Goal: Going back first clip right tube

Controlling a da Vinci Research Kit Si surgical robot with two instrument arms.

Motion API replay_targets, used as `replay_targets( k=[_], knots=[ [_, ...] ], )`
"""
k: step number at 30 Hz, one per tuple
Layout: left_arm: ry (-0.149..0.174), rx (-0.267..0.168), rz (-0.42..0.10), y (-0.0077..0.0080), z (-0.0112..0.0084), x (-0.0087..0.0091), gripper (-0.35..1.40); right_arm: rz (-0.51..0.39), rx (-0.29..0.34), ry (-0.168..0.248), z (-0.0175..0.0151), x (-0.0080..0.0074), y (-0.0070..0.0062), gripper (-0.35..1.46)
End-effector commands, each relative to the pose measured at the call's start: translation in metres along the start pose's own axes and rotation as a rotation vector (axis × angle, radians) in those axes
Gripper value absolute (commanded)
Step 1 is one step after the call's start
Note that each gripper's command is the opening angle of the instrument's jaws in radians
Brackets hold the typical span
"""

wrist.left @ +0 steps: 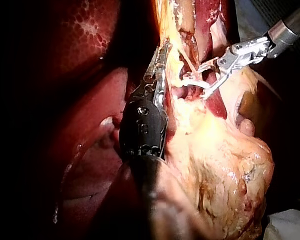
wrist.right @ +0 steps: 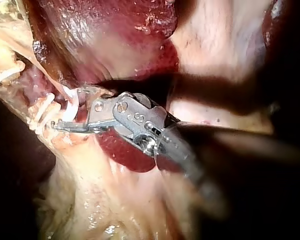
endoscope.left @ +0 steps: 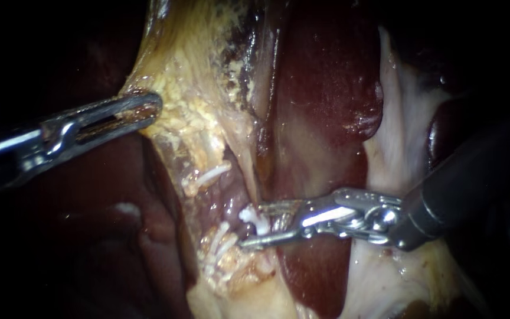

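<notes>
The jaws of my right instrument (endoscope.left: pixel 261 224) stand slightly apart, the white clip (endoscope.left: pixel 254 217) between them near their tips. Backing out crooked could snag it loose, more so with my left instrument (endoscope.left: pixel 149 109) clamped on yellow tissue (endoscope.left: pixel 190 100) and pulling.

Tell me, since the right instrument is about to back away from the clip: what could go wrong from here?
1. The right instrument has open jaws straddling the white clip; backing out at an angle could snag or loosen it.
2. Its lower jaw lies by pale strands, which could catch and tear.
3. The left instrument, shut on yellow fatty tissue, holds it taut; a slip might shift the field.
</notes>
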Motion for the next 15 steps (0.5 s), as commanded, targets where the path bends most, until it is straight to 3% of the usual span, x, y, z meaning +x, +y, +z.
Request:
replay_targets(
  k=[1,7,15],
  knots=[
    [0.000,0.001,0.000,0.0000,0.0000,0.0000,-0.35,-0.020,0.001,-0.001,-0.0004,0.0001,0.0001,0.60],
    [0.000,0.001,0.000,0.0000,0.0000,0.0000,-0.35,-0.073,0.010,-0.002,-0.0027,0.0007,0.0001,0.60],
    [-0.001,0.000,0.001,0.0000,0.0000,0.0001,-0.35,-0.081,0.043,0.021,-0.0048,0.0011,-0.0007,0.60]
  ],
)
